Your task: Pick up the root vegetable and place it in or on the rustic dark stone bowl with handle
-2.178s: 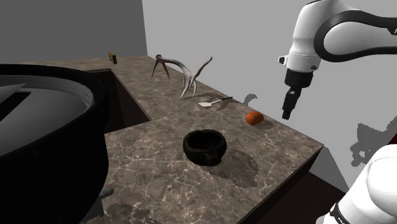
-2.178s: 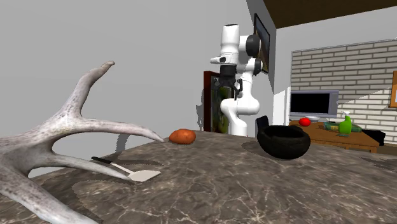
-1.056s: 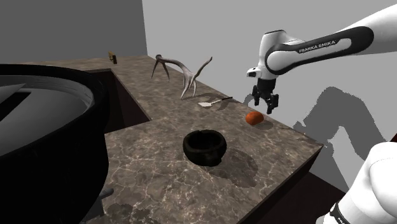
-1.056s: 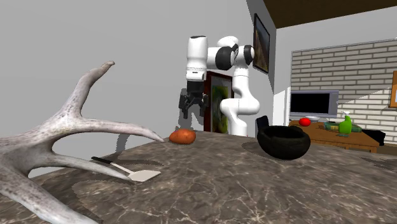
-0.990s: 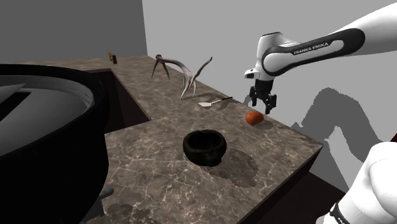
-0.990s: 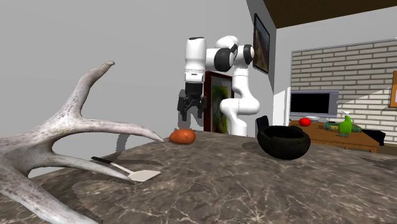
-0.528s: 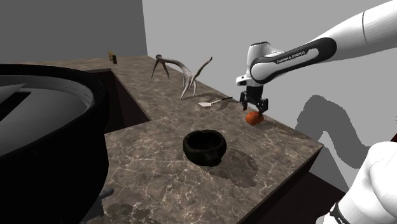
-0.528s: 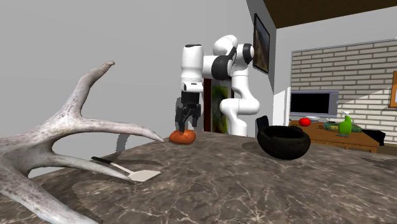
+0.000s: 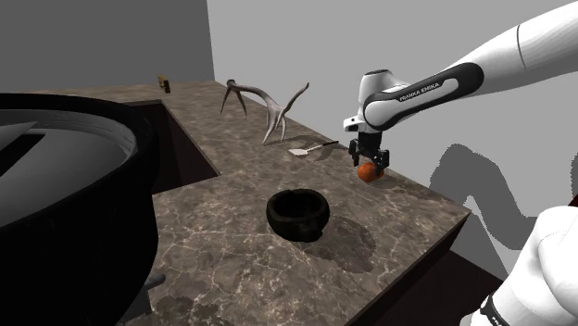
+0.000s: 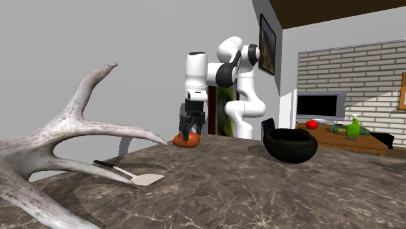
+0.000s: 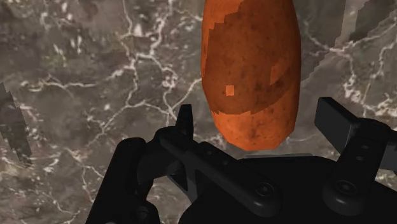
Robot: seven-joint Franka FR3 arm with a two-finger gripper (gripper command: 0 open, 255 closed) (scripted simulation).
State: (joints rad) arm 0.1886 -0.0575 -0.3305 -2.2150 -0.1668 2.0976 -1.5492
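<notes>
Root vegetable [image 11: 250, 70], an oblong orange-brown tuber mottled with darker patches, lies on the dark veined countertop [image 9: 232, 269] close to its edge, beyond the dark bowl [image 9: 298, 213] toward the shoulder view's right and well apart from it. The gripper [image 11: 257, 118] hangs low over one end, its fingers spread on either side, neither one touching the skin.

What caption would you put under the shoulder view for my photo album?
Open black gripper straddles an orange root vegetable on the marbled counter, a dark bowl nearby.
</notes>
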